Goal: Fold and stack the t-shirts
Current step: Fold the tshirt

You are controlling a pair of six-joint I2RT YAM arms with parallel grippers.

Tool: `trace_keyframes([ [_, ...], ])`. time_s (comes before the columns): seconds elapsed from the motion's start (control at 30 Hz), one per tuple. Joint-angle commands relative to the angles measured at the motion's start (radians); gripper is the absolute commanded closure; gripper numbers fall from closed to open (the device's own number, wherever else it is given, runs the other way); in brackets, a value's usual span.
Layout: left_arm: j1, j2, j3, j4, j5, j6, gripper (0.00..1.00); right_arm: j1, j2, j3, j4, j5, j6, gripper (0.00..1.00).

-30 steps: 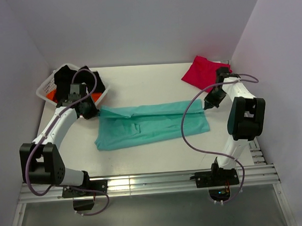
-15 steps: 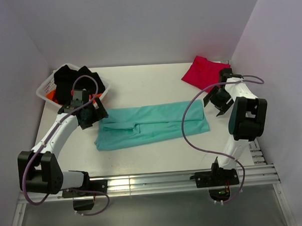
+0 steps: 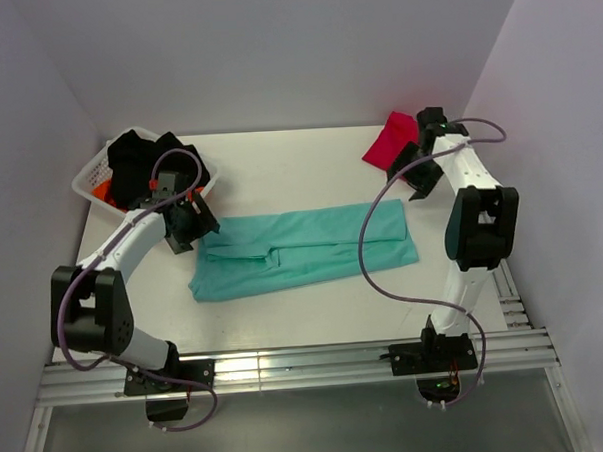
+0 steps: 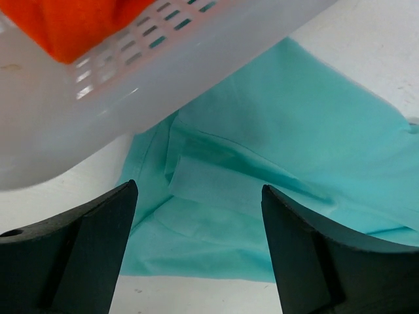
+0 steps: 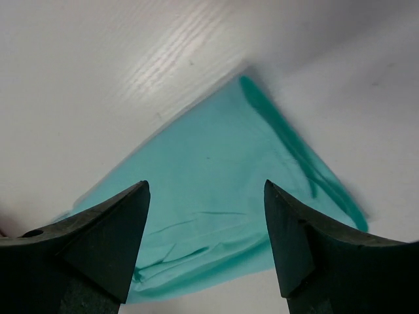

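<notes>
A teal-green t-shirt (image 3: 302, 248) lies flat in the middle of the table, folded into a long band. A crimson-red t-shirt (image 3: 388, 142) lies bunched at the back right. My left gripper (image 3: 193, 227) hangs open just off the teal shirt's left end, beside the basket. The left wrist view shows its jaws (image 4: 196, 248) apart and nothing held, with the teal shirt (image 4: 275, 131) below. My right gripper (image 3: 407, 176) is open above the table between the teal shirt's right end and the red shirt. In the right wrist view it (image 5: 206, 242) holds nothing over the teal shirt (image 5: 216, 209).
A white slotted basket (image 3: 87, 179) with black and orange clothes stands at the back left; its wall (image 4: 98, 98) is close above my left fingers. Purple cables loop from both arms over the table. Walls close the left, back and right.
Both grippers opened and let go of the teal shirt's far edge, which now lies flat. The left gripper sank a little; the right one swung back toward the red shirt.
</notes>
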Motion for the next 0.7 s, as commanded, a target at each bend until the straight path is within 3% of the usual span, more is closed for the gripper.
trace_keyframes([
  [0.0, -0.022, 0.053, 0.062, 0.023, 0.03, -0.035, 0.18, 0.069, 0.084, 0.063, -0.024, -0.011, 0.001, 0.23],
  [0.23, -0.059, 0.164, 0.154, -0.019, 0.028, -0.033, 0.23, 0.101, 0.174, 0.074, -0.04, 0.039, -0.029, 0.24],
  [0.37, -0.062, 0.198, 0.157, -0.019, 0.032, -0.036, 0.33, 0.096, 0.196, 0.062, -0.035, 0.108, -0.052, 0.29],
  [0.6, -0.068, 0.276, 0.181, -0.019, 0.036, -0.016, 0.5, 0.095, 0.253, 0.068, -0.04, 0.151, -0.068, 0.66],
  [0.63, -0.069, 0.297, 0.187, -0.02, 0.036, -0.013, 0.53, 0.095, 0.263, 0.071, -0.041, 0.154, -0.071, 0.81],
  [0.67, -0.071, 0.308, 0.192, -0.022, 0.039, -0.012, 0.55, 0.095, 0.268, 0.072, -0.046, 0.159, -0.071, 0.84],
])
